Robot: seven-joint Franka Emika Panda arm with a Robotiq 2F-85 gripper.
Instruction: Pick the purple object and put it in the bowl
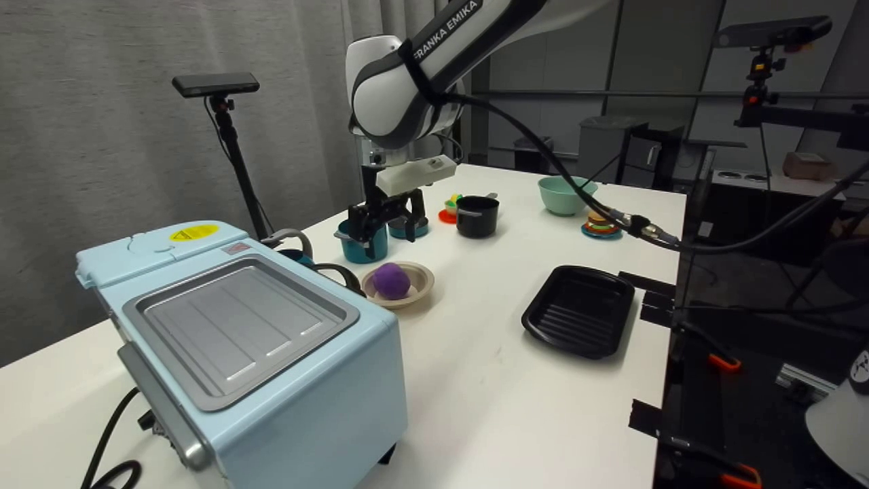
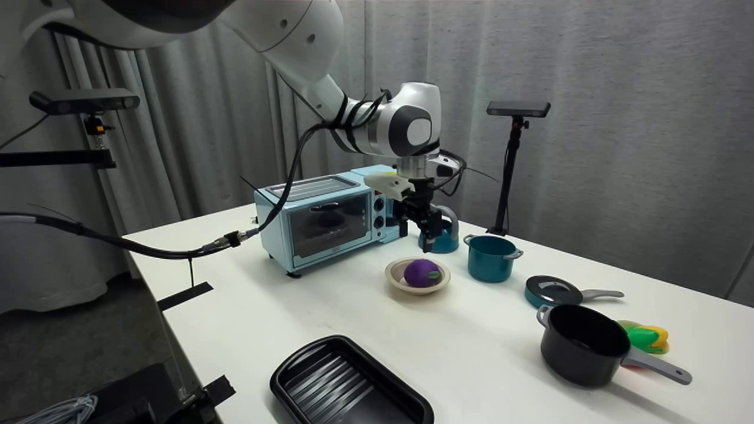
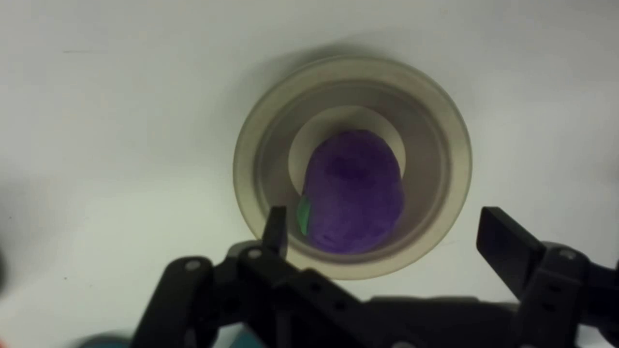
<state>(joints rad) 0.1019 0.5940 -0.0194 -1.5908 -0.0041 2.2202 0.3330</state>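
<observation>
Rounded, foam-looking purple lump [image 3: 355, 193] sits inside shallow, round, beige, plastic-looking bowl [image 3: 458, 164]; black two-fingered gripper [image 3: 383, 217] hangs above, jaws wide apart, empty; placing looks done from here; best lift straight up, jaws spread, clear of bowl rim.

grey curtain [image 2: 618, 129] in folds | white table [image 2: 483, 347] | dark floor [image 2: 65, 335] | grey wall panels [image 1: 543, 61]
</observation>
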